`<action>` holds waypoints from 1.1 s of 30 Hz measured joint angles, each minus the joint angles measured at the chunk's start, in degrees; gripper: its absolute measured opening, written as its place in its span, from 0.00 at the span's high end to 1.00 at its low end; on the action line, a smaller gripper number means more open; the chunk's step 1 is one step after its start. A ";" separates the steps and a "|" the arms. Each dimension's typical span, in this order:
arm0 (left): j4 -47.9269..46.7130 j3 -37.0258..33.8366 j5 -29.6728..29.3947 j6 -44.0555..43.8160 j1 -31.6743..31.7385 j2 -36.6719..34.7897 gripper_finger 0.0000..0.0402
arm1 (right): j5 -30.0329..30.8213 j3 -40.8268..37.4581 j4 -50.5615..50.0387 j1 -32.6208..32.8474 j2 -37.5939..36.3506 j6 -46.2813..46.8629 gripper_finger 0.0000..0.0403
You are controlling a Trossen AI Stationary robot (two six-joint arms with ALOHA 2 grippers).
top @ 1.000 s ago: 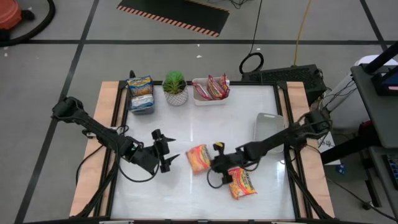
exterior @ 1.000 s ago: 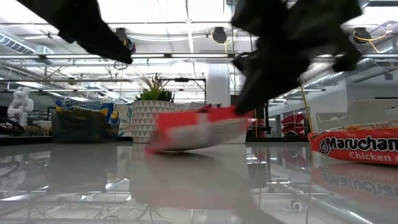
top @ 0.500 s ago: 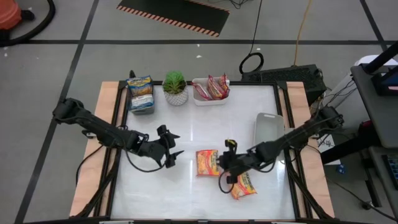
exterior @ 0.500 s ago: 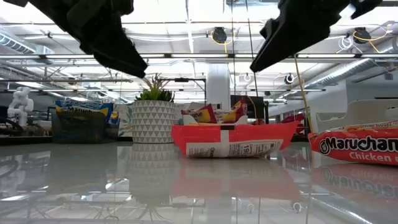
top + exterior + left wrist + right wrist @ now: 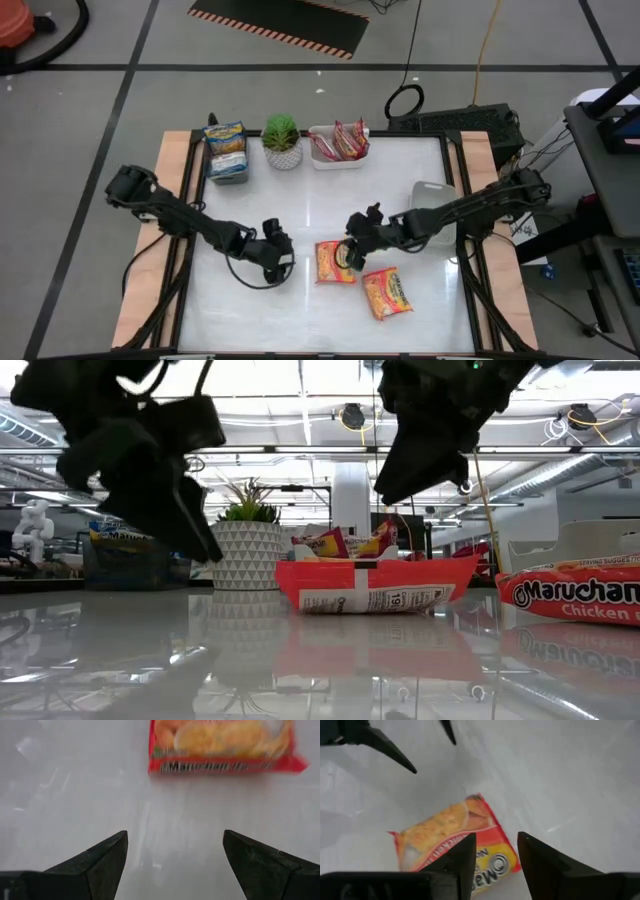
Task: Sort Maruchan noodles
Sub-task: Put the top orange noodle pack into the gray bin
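Observation:
A red-trimmed Maruchan noodle packet [image 5: 335, 262] lies flat on the white table near its middle, also seen in the low view [image 5: 370, 585]. My right gripper [image 5: 352, 240] hovers just above its far right corner, open, with nothing between the fingers [image 5: 496, 837]. My left gripper [image 5: 283, 258] stands open to the packet's left, low over the table; the packet [image 5: 220, 745] lies ahead of its spread fingers. A second packet [image 5: 386, 293] lies flat nearer the front edge. More packets sit in a grey tray [image 5: 227, 152] and a white tray [image 5: 338, 145] at the back.
A small potted green plant [image 5: 282, 140] stands between the two back trays. A further pale tray [image 5: 432, 203] sits at the right, under my right arm. Bare table shows at the front left and between the plant and the grippers.
My right gripper has let go of the red-trimmed packet, which it held tilted off the table; the packet now lies flat. That gripper has then risen, rolled and drawn toward the far edge. My left gripper has sunk and gone right, toward the packet.

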 joint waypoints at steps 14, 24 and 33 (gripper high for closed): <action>1.20 0.00 3.81 -0.63 -0.01 5.24 0.18 | 0.34 -1.09 -1.14 -1.46 6.62 -29.37 0.58; 1.48 0.00 3.67 -2.21 -0.25 5.24 0.18 | 0.94 -3.92 0.89 -2.15 6.44 -46.03 0.58; 5.19 0.00 1.34 -2.30 -1.60 5.24 0.18 | -7.24 -12.29 12.91 -4.83 6.44 -49.76 0.59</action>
